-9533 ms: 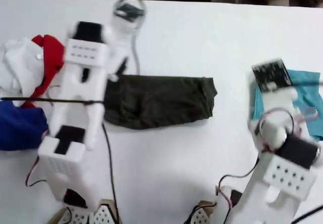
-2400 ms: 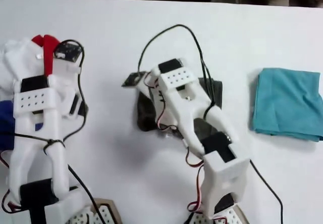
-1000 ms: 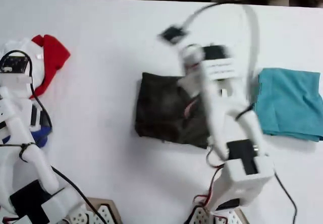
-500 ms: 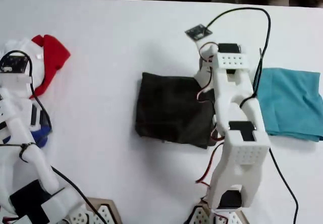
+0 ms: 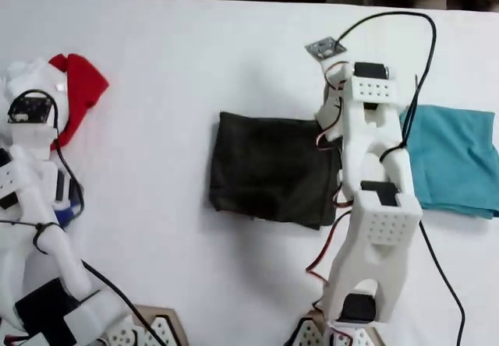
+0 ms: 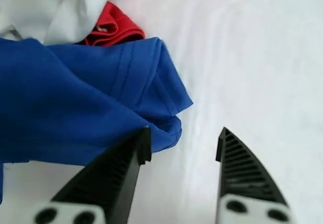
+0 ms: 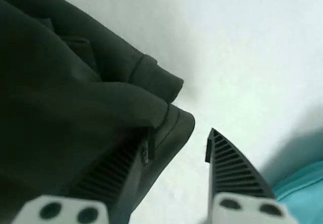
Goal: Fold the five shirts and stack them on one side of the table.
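A dark green shirt (image 5: pixel 269 171), folded to a rough square, lies mid-table. My right gripper (image 7: pixel 177 146) is open at its corner nearest the teal shirt, one finger (image 7: pixel 126 168) on the dark green shirt (image 7: pixel 65 98), the other over bare table. A folded teal shirt (image 5: pixel 456 159) lies flat at the right edge. At the far left sit a red shirt (image 5: pixel 78 89), a white shirt (image 5: pixel 23 77) and a blue shirt (image 5: pixel 69 206), all crumpled. My left gripper (image 6: pixel 182 146) is open at the hem of the blue shirt (image 6: pixel 75 103), with nothing between its fingers.
The right arm (image 5: pixel 374 206) stretches along the gap between the dark and teal shirts, cables looping over it. The left arm (image 5: pixel 31 206) covers much of the left pile. Bare white table (image 5: pixel 156 229) lies between the pile and the dark shirt.
The dark shirt went from a long strip to a folded square. In the last second the right arm moved only slightly at the shirt's right edge. The left arm edged to the right.
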Robot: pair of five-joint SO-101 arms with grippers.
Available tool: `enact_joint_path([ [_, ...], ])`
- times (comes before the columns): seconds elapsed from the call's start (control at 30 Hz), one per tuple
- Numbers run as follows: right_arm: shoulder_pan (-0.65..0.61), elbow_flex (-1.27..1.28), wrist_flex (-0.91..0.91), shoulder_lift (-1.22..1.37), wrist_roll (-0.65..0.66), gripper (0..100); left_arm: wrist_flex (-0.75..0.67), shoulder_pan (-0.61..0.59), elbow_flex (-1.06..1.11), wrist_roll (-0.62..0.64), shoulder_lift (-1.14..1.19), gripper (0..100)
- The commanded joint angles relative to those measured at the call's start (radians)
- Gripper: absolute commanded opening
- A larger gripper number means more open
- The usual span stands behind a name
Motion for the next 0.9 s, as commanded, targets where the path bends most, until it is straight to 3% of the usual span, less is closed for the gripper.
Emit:
enact_joint_path([
  [0.0, 0.012, -0.04, 0.004, 0.004, -0.002, 14.9, -0.006, 0.029, -0.004, -0.002, -0.049, 23],
  [0.13, 0.01, -0.041, -0.01, 0.004, -0.002, 1.2, -0.011, 0.029, -0.005, 0.0, -0.049, 23],
  [0.6, -0.01, -0.342, 0.124, 0.01, -0.002, 2.0, -0.012, 0.031, -0.005, -0.002, -0.049, 23],
  [0.87, -0.047, -0.371, 0.065, 0.071, 0.0, 2.0, -0.012, 0.031, -0.005, -0.003, -0.051, 23],
])
